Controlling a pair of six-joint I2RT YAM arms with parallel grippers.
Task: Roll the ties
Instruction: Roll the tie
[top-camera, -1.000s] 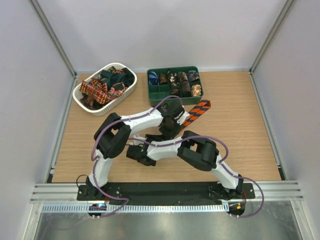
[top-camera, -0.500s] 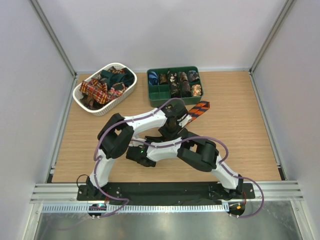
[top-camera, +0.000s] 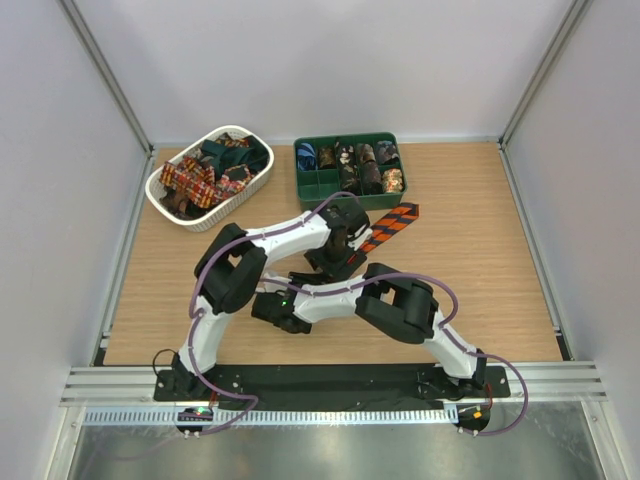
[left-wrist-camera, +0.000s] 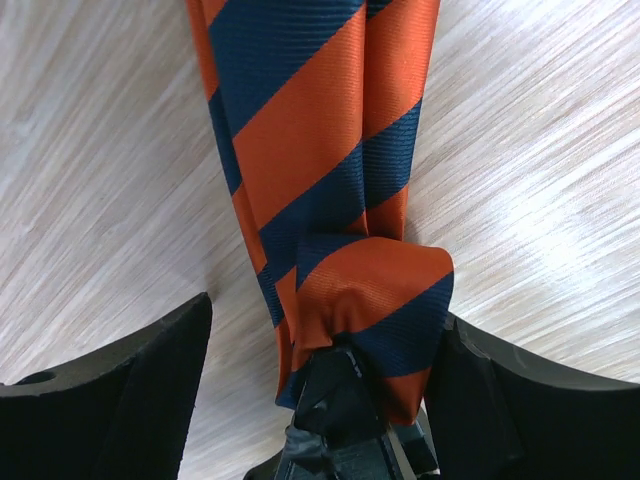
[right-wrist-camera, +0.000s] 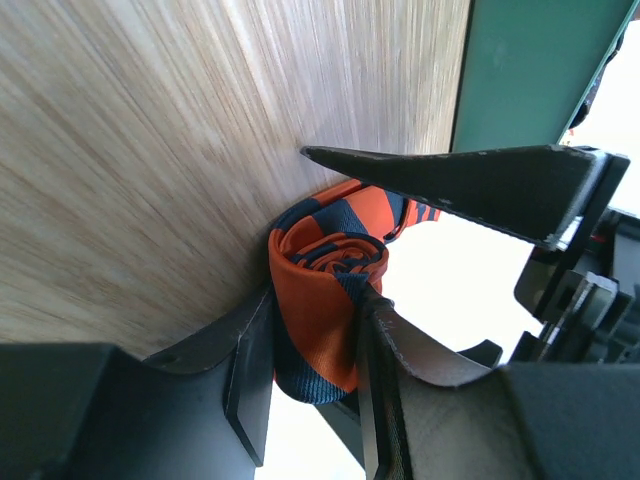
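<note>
You have a pale wood-grain table (top-camera: 480, 290) before you; plain white walls (top-camera: 330, 70) close it in at the back and both sides; silver posts (top-camera: 107, 75) rise from the far corners; a ribbed metal rail (top-camera: 555, 382) lines your near edge; light falls evenly.

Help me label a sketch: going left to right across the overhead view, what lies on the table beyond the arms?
white basket → green tray → orange-striped tie, its free end poking out past the tray's right edge.

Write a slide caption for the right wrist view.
Right hand pinches the rolled end of the orange-and-navy striped tie on the wooden table, green tray behind.
</note>
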